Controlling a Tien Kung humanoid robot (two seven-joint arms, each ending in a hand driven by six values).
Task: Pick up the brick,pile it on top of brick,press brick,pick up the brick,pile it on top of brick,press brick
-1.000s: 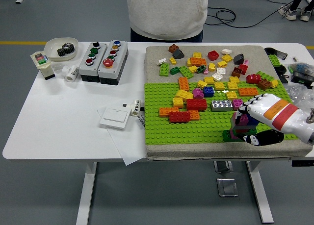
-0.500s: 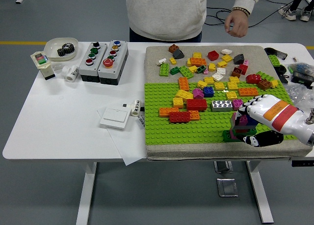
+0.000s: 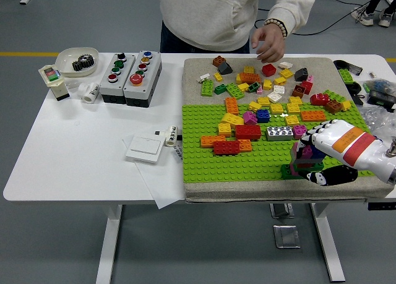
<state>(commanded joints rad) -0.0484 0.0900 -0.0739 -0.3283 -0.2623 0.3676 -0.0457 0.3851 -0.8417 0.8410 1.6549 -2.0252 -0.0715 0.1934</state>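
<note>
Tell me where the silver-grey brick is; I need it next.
The silver-grey brick sits on the green baseplate, right of the big red brick, left of the robot hand.

A white tabletop (image 3: 74, 160) on white metal legs (image 3: 108, 244) stands on a grey floor (image 3: 204, 247). A yellow line (image 3: 28, 54) is painted across the floor at the left, and black cables (image 3: 328, 15) trail over it behind the table, under even light

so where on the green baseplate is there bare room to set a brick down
The baseplate is bare along its near-left stretch, below the red brick and left of the right hand. Its far half is crowded with loose bricks, and a person's hand hovers there.
</note>
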